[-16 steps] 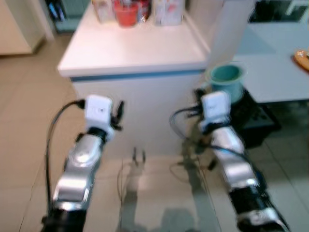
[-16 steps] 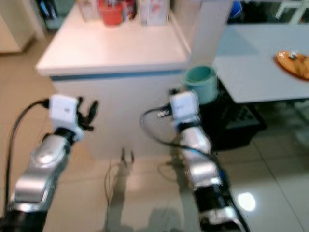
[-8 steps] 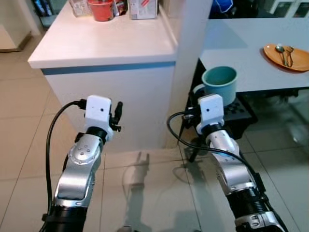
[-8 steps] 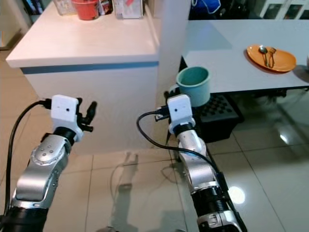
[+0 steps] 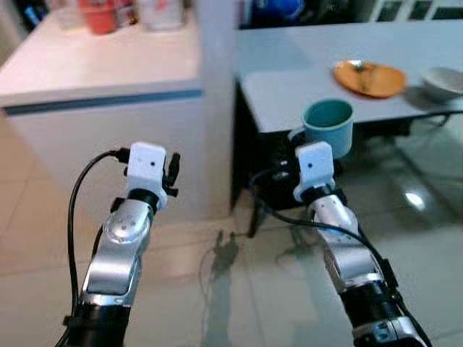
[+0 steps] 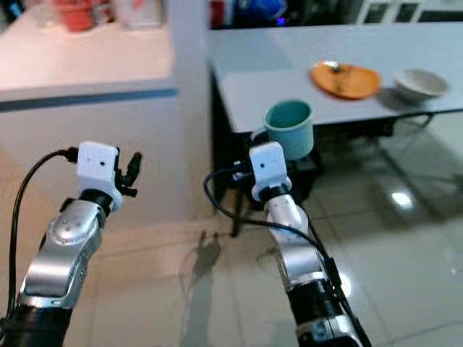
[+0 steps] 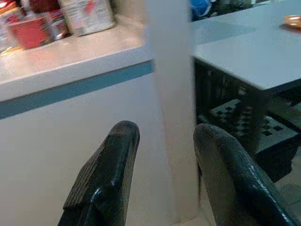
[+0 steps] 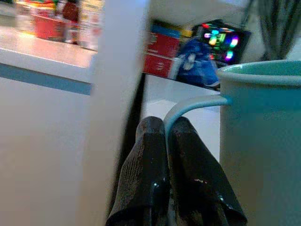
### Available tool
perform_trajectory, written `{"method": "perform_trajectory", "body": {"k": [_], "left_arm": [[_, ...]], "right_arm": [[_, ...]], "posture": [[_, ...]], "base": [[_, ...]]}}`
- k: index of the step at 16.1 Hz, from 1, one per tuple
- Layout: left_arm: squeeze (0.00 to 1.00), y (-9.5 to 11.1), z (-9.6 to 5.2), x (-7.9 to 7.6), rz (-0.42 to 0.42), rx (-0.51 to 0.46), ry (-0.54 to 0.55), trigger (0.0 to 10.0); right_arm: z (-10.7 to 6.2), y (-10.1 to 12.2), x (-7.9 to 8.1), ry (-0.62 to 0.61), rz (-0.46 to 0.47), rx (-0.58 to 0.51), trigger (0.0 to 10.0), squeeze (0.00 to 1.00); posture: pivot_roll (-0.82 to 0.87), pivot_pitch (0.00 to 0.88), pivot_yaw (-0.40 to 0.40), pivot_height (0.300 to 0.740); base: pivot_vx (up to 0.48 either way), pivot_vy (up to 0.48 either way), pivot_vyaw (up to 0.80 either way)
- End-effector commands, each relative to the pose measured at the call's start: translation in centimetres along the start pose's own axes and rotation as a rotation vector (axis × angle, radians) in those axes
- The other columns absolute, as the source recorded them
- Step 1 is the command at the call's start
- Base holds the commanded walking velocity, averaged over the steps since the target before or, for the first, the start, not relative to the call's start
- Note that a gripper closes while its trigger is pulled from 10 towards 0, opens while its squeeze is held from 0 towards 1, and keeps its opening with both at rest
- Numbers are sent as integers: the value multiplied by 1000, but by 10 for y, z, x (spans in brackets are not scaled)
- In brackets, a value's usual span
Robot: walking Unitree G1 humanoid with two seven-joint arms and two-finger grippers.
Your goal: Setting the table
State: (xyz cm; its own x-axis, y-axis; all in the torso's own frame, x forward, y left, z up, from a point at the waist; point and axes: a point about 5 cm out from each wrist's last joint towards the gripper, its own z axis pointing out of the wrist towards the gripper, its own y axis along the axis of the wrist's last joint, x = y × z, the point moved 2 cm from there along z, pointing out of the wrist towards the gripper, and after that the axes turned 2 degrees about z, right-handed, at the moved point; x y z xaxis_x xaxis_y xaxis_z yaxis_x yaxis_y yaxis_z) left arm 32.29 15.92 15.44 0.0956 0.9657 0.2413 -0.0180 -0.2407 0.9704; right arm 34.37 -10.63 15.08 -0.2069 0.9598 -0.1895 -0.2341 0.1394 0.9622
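A teal mug hangs upright in front of me, level with the near edge of the grey dining table. My right gripper is shut on the mug's thin handle, and its white wrist block sits just below the cup. On the table's near side lie an orange plate with cutlery on it and a white bowl. My left gripper is raised and open with nothing between its fingers, facing the white counter.
A white counter with a blue stripe stands to the left, carrying a red container and cartons. A white pillar separates it from the table. A black crate sits under the table. Glossy tiled floor lies open to the right.
The whole view has swung to the right: the counter slid left and the table, plate and bowl came into view. Both arms keep their pose; the mug stays held.
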Motion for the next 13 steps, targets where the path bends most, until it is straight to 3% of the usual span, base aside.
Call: {"method": "perform_trajectory", "body": {"k": [1,4,13], "left_arm": [[0,2,4,-5,5,4,-10,10000],[0,3,7,-5,9,-1,-10,10000],[0,14,14,-25,31,-54,-85,10000]], "right_arm": [[-2,3,-10,-23,-23,-10,0,0],[-3,2,-10,-21,-27,-8,0,0],[0,8,-15,-34,-40,-28,0,0]], "posture": [[48,57,41,740],[42,57,39,740],[28,48,49,740]], "base": [[446,0,0],[464,0,0],[473,0,0]]}}
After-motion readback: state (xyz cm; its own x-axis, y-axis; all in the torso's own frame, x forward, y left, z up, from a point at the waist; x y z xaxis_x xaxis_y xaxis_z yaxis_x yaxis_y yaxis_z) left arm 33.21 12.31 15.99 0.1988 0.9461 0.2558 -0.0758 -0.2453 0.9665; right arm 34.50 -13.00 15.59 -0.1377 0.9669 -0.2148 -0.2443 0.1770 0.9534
